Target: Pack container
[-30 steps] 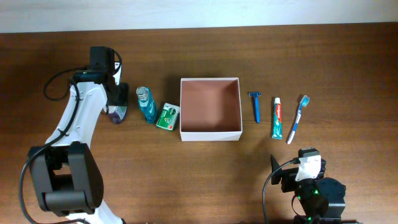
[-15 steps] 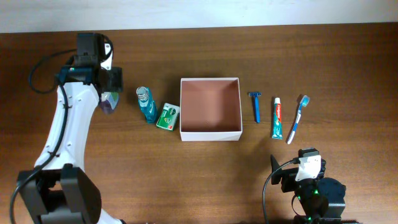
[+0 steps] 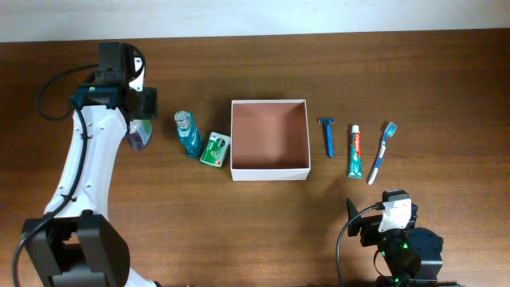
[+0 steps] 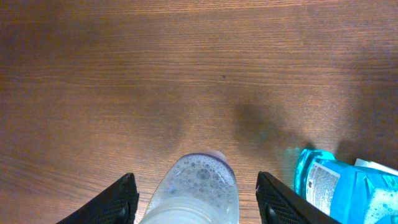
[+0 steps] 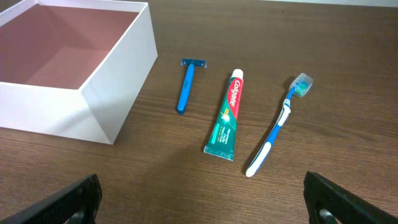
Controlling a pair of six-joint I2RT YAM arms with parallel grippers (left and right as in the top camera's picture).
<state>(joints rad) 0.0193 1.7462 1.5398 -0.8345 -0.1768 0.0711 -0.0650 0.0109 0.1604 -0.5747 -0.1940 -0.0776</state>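
The container [image 3: 269, 171] is a square white box with a pinkish-brown inside, at the table's middle, and nothing shows inside it. It also shows in the right wrist view [image 5: 118, 93]. My left gripper [image 4: 198, 202] is shut on a clear bottle with a purple end [image 4: 200, 186] [image 3: 137, 134], holding it above the wood, left of the container. My right gripper [image 5: 202, 193] is open and empty, low at the front right, its arm [image 3: 392, 219] near the table's edge.
A blue mouthwash bottle [image 3: 188, 133] [image 4: 333, 186] and a green pack [image 3: 214, 149] lie between the held bottle and the container. Right of the container lie a blue razor [image 3: 327, 137] [image 5: 185, 84], a toothpaste tube [image 3: 355, 151] [image 5: 227, 115] and a toothbrush [image 3: 382, 151] [image 5: 277, 127].
My left arm has risen and drawn back to the far left, and the clear bottle has come along with it. The right arm has not moved.
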